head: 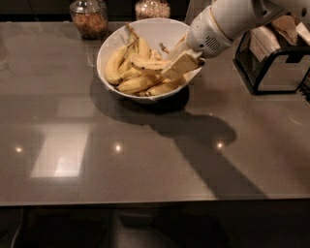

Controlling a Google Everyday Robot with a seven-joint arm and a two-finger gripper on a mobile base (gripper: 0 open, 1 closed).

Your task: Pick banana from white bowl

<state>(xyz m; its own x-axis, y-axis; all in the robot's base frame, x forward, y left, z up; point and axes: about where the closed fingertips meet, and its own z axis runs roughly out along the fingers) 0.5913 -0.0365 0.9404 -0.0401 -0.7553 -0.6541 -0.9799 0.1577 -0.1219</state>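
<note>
**Banana (147,63) lying in white bowl (160,30), tool (183,64) at its right end**

Location of item: the banana lies inside the white bowl, in the upper middle of the frame. It lies nearly level across the top of the heap, yellow with a dark tip at its left end. Its right end runs up to the tool and is hidden there.

Other contents: several more bananas (116,65) are piled in the same bowl, below and to the left of the item. They lean against the bowl's left wall.

Tool: it is lowered inside the bowl at the right side, just over the rim, on the heap of fruit. It meets the right end of the banana. Whether the tool is apart, together or clamped on the fruit cannot be told from this view. The white arm (227,22) enters from the upper right corner and slants down and left to it.

Surroundings: the bowl stands on a glossy grey-brown desk (145,160), which shows light reflections and the arm's shadow. Two glass jars stand along the top edge, behind the bowl: one (89,18) at upper left with brown contents, one (152,8) at top centre with paler contents. A black stand (264,80) sits at the right edge, well apart from the bowl.
</note>
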